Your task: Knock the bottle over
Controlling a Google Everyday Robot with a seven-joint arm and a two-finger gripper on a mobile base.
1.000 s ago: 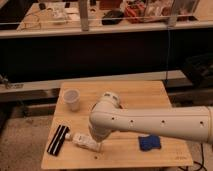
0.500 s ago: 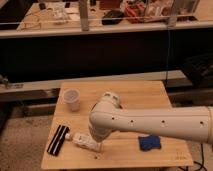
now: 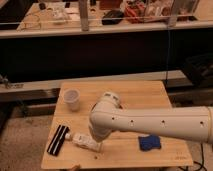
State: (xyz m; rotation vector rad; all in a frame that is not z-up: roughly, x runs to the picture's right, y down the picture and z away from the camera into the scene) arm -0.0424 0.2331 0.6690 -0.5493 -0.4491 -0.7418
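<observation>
In the camera view, the tool (image 3: 96, 136) is at the low end of the white arm (image 3: 150, 122), just over the bottle (image 3: 85, 141); whether it is spread or pressed together cannot be told. The bottle lies on its side on the wooden surface (image 3: 145, 97), just beside a black striped object (image 3: 58, 140).

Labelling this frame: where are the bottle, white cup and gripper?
bottle (image 3: 84, 141): camera view, its pale body.
white cup (image 3: 73, 104): camera view, its side wall.
gripper (image 3: 98, 142): camera view, its lower end, beside the bottle.

Lit warm and even from overhead; noted tabletop (image 3: 150, 95) bright, rear dim, soft shadow under arm (image 3: 150, 122), gripper hidden behind it.
</observation>
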